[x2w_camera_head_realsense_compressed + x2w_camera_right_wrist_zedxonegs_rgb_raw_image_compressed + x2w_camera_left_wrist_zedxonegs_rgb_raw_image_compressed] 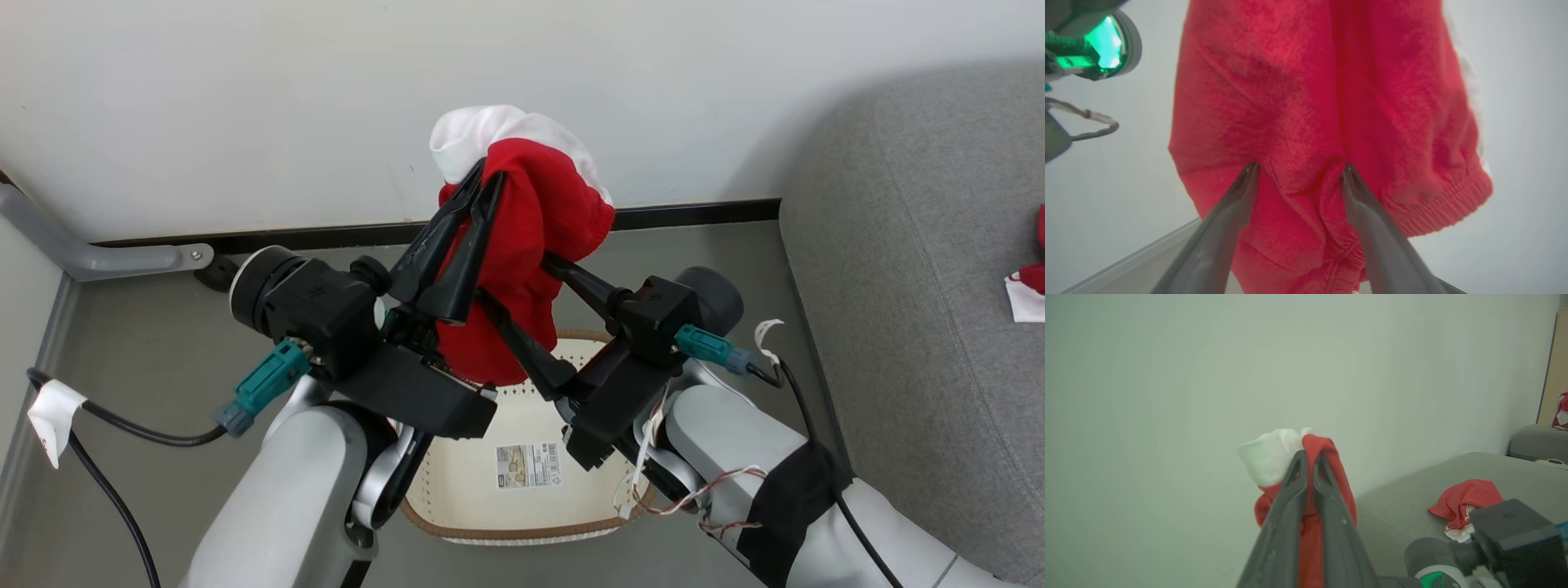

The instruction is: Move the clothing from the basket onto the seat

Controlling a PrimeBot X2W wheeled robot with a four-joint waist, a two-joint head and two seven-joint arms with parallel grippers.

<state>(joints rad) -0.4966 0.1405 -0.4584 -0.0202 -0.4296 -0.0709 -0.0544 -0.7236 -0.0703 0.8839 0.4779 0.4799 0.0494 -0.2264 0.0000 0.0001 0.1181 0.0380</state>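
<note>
Wall (pixel 245 98) behind, grey seat (pixel 914 245) right; left pincer (pixel 483 175) clamps red clothing (pixel 543 216), right pincer (pixel 1298 169) gapes.

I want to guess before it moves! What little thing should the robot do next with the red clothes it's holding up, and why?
Probably close the right hand. Its open fingers straddle a fold of the red garment, which the left hand pinches shut above the basket. A second grip should steady it for the swing to the grey sofa.

I see my left gripper (pixel 482 175) pinching the red garment (pixel 547 204) above the basket (pixel 522 535), right gripper (pixel 512 278) spread wide against it, sofa (pixel 898 245) alongside.
</note>
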